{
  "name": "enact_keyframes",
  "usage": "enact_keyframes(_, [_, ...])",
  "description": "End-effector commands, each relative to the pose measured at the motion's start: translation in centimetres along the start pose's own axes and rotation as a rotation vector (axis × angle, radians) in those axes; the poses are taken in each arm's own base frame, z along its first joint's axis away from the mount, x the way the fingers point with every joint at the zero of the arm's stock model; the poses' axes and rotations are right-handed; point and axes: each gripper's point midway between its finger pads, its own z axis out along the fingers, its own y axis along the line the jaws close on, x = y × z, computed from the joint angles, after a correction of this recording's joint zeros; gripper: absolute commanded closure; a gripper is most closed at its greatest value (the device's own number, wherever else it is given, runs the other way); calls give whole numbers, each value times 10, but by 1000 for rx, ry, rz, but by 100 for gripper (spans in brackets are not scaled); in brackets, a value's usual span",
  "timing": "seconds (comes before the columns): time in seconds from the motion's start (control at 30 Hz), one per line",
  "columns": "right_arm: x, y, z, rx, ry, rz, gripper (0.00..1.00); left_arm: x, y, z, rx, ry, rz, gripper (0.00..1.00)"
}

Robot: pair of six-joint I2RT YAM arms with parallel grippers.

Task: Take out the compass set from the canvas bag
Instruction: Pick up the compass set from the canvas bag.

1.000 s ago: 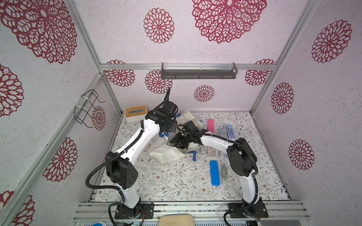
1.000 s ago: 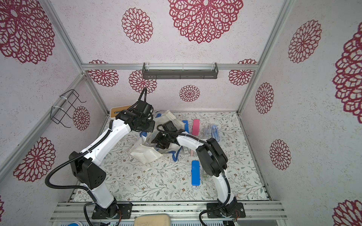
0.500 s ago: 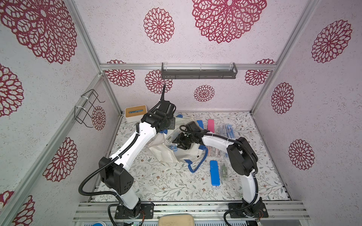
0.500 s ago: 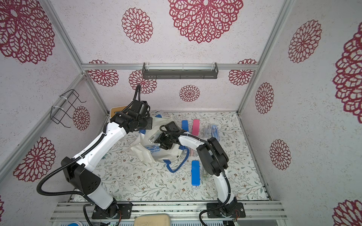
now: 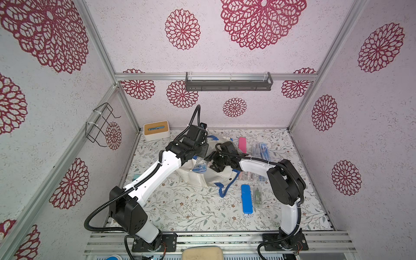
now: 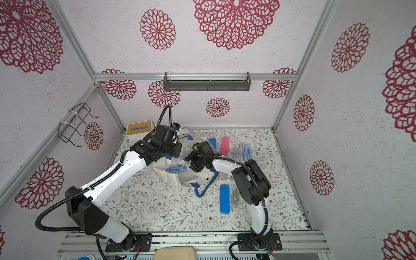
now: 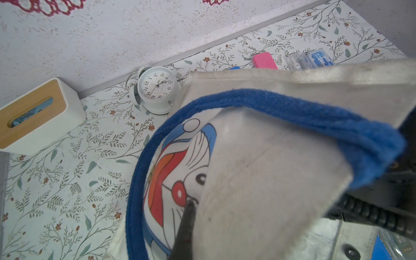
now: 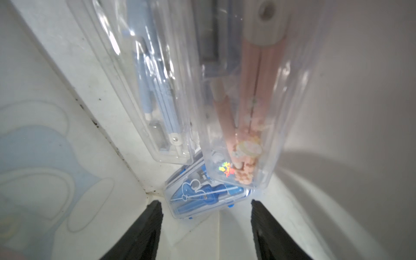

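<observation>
The off-white canvas bag point(image 5: 211, 179) point(image 6: 191, 179) with blue handles lies on its side mid-table in both top views. My left gripper point(image 7: 194, 208) is shut on the bag's cloth next to the cartoon print point(image 7: 180, 171) and holds that side up; only one dark finger point(image 7: 186, 227) shows. My right gripper point(image 8: 204, 202) point(image 5: 213, 161) is open inside the bag's mouth, holding nothing. Before it lie three clear compass set cases: a small blue one point(image 8: 202, 198) nearest the fingertips, a pink one point(image 8: 247, 101) and a grey-blue one point(image 8: 153, 90). One case point(image 5: 199, 167) shows at the mouth.
A wood-topped tissue box point(image 5: 156, 130) and a white alarm clock point(image 7: 157, 87) stand at the back left. Right of the bag lie a pink case point(image 5: 242, 144), clear cases point(image 5: 261, 149), a blue case point(image 5: 246, 201) and a green-filled clear case point(image 5: 257, 198). A wire rack point(image 5: 101, 123) hangs on the left wall.
My left arm has drawn the bag's upper side up and to the right, opening its mouth. My right gripper has drawn back to the right and its jaws have spread wider.
</observation>
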Motion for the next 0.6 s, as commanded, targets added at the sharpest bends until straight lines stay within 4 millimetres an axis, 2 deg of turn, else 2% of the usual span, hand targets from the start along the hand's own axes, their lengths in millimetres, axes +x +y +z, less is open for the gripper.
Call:
enact_keyframes(0.0, [-29, 17, -17, -7, -140, 72, 35, -43, -6, -24, 21, -186, -14, 100])
enact_keyframes(0.37, [-40, -46, -10, 248, -177, 90, 27, -48, -35, -22, 71, -201, -11, 100])
enact_keyframes(0.57, [-53, -57, 0, 269, -199, 98, 26, -49, -46, -26, 111, -207, -18, 100])
